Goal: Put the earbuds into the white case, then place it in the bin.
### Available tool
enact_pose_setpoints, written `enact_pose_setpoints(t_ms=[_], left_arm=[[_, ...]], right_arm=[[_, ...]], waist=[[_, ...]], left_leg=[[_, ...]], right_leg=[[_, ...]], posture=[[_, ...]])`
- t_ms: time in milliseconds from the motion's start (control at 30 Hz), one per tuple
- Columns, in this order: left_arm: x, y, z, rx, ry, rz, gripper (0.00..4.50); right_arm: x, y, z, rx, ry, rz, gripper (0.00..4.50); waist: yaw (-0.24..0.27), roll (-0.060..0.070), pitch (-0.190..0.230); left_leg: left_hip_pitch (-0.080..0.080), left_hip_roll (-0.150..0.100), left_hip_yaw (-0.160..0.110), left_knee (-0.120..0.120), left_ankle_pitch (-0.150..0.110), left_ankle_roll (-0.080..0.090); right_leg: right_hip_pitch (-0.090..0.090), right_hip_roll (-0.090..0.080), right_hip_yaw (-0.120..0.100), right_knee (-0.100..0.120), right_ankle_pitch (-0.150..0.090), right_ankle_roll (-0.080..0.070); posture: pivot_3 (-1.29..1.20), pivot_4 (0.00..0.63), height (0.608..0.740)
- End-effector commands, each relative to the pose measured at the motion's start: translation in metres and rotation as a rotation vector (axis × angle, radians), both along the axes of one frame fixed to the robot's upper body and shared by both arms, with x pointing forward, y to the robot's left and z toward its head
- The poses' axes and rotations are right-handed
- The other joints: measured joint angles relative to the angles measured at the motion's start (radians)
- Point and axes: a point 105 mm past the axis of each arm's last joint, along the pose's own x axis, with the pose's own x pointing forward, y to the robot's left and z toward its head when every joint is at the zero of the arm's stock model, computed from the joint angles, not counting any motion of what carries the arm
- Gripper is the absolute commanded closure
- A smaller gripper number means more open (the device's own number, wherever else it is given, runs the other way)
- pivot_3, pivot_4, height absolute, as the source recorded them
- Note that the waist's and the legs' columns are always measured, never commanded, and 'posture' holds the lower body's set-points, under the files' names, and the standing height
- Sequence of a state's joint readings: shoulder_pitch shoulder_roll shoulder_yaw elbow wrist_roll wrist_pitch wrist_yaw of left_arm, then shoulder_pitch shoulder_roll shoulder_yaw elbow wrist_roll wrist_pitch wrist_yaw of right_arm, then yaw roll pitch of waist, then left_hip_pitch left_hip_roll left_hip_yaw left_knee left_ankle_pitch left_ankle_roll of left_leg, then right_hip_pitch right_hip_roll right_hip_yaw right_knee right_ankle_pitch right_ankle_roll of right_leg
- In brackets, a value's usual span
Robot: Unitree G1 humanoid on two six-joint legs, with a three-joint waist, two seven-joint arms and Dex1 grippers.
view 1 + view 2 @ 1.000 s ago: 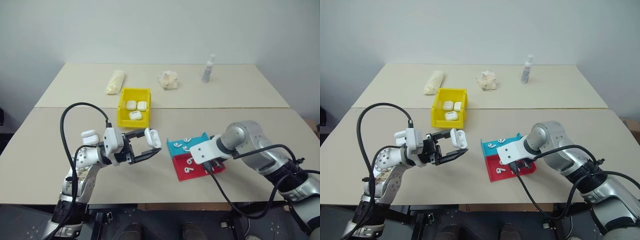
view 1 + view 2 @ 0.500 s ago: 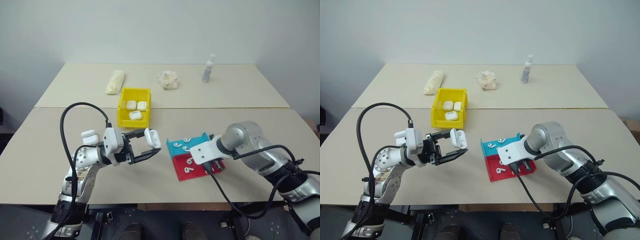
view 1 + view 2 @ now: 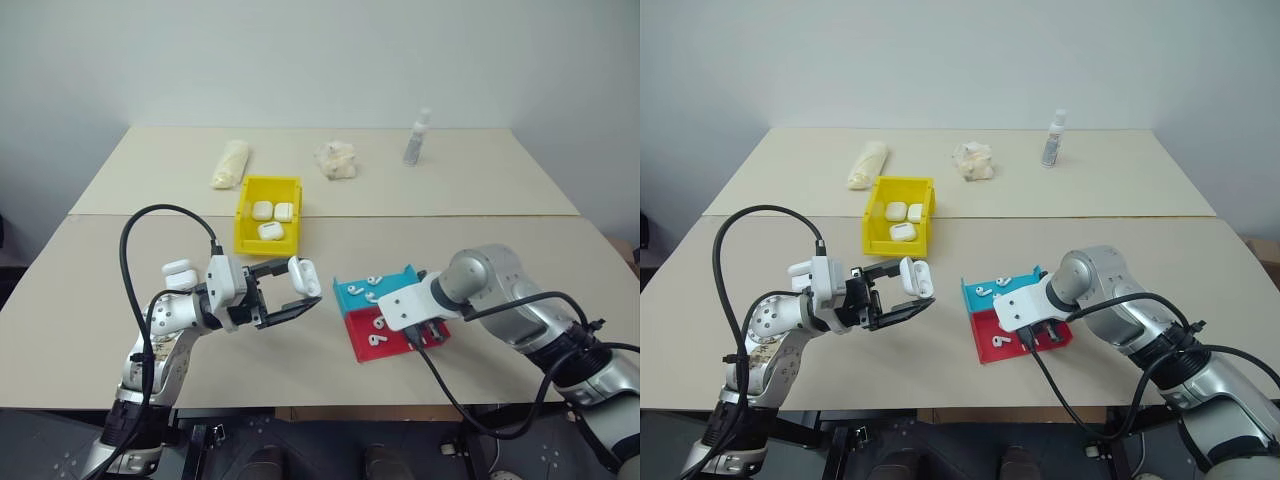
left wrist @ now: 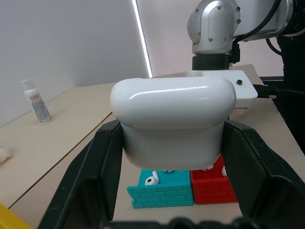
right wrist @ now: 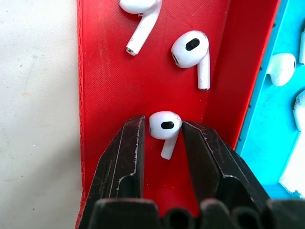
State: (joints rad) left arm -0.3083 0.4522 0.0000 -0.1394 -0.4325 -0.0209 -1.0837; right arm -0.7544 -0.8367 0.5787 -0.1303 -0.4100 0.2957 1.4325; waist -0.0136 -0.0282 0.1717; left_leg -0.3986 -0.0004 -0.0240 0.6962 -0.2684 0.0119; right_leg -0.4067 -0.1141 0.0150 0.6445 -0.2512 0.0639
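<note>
White earbud lies in the red tray, stem toward the wrist, between the right claw's closing fingers, while the left claw clamps the white case.

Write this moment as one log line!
left gripper: holding case | right gripper: closing round earbud in red tray | bin: three cases

In the left wrist view the white case hides the tops of the blue tray and red tray. In the right wrist view several earbuds are cut off (by the picture's edge).
</note>
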Motion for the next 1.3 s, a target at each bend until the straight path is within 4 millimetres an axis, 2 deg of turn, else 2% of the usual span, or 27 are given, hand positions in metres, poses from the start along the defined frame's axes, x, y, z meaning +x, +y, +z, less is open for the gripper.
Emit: enact_pose_setpoints(t_ms=[33, 333, 467, 700, 800, 967, 1033, 1167, 1300], left_arm=[[-0.002, -0.001, 0.006, -0.001, -0.039, -0.006, 1.72], [-0.002, -0.001, 0.007, 0.0, -0.039, -0.005, 1.72], [-0.004, -0.002, 0.014, -0.02, -0.048, -0.02, 1.72], [-0.013, -0.009, 0.033, -0.074, -0.067, -0.099, 1.72], [-0.017, -0.013, 0.038, -0.082, -0.065, -0.148, 1.72], [-0.021, -0.02, 0.044, -0.092, -0.077, -0.218, 1.72], [-0.022, -0.023, 0.048, -0.101, -0.085, -0.239, 1.72], [-0.023, -0.034, 0.057, -0.119, -0.099, -0.266, 1.72], [-0.025, -0.047, 0.061, -0.113, -0.105, -0.29, 1.72]], right_arm=[[-0.001, 0.0, 0.006, 0.005, -0.026, 0.014, 3.68], [0.001, 0.001, 0.008, 0.014, -0.037, 0.005, 3.68], [-0.002, 0.004, 0.021, 0.049, -0.065, 0.008, 3.68], [-0.012, 0.004, 0.08, 0.266, -0.164, -0.041, 3.68], [-0.021, 0.0, 0.114, 0.442, -0.177, -0.09, 3.68], [-0.031, -0.005, 0.154, 0.722, -0.184, -0.12, 3.68], [-0.038, -0.001, 0.174, 0.878, -0.182, -0.072, 3.68], [-0.066, 0.01, 0.213, 1.239, -0.155, 0.138, 3.68], [-0.077, 0.019, 0.219, 1.406, -0.098, 0.275, 3.68]], waist=[[0.0, 0.0, 0.0], [0.0, 0.0, 0.0], [0.0, 0.0, 0.0], [0.003, 0.0, 0.0], [0.002, 0.0, 0.0], [0.002, 0.0, 0.0], [0.002, 0.0, 0.0], [-0.001, 0.0, 0.0], [0.001, 0.0, 0.0]], left_leg=[[0.0, 0.0, 0.0, 0.0, 0.0, 0.0], [0.0, 0.0, 0.0, 0.0, 0.0, 0.0], [0.0, 0.0, 0.0, 0.0, 0.0, 0.0], [0.0, 0.0, -0.001, 0.0, 0.0, 0.0], [0.0, 0.0, -0.001, 0.0, 0.0, 0.0], [0.0, 0.0, -0.001, 0.0, 0.0, 0.0], [0.0, 0.0, -0.001, 0.0, 0.0, 0.0], [0.0, 0.0, -0.001, -0.001, 0.0, 0.0], [0.0, 0.0, -0.001, -0.001, 0.0, 0.0]], right_leg=[[0.0, 0.0, 0.0, 0.0, 0.0, 0.0], [0.0, 0.0, 0.0, 0.0, 0.0, 0.0], [0.0, 0.0, 0.0, 0.0, 0.0, 0.0], [0.0, 0.0, 0.0, -0.001, 0.0, 0.0], [0.001, 0.0, 0.0, -0.001, 0.0, 0.0], [0.001, 0.0, 0.0, -0.001, 0.0, 0.0], [0.001, 0.0, 0.0, -0.001, 0.0, 0.0], [0.001, 0.0, 0.0, -0.001, 0.0, 0.0], [0.002, 0.0, 0.0, 0.003, 0.0, 0.0]], posture=[[0.0, 0.15, 0.74], [0.0, 0.15, 0.74], [0.0, 0.15, 0.74], [0.0, 0.15, 0.74], [0.0, 0.15, 0.74], [0.0, 0.15, 0.74], [0.0, 0.15, 0.74], [0.0, 0.15, 0.74], [0.0, 0.15, 0.74]])
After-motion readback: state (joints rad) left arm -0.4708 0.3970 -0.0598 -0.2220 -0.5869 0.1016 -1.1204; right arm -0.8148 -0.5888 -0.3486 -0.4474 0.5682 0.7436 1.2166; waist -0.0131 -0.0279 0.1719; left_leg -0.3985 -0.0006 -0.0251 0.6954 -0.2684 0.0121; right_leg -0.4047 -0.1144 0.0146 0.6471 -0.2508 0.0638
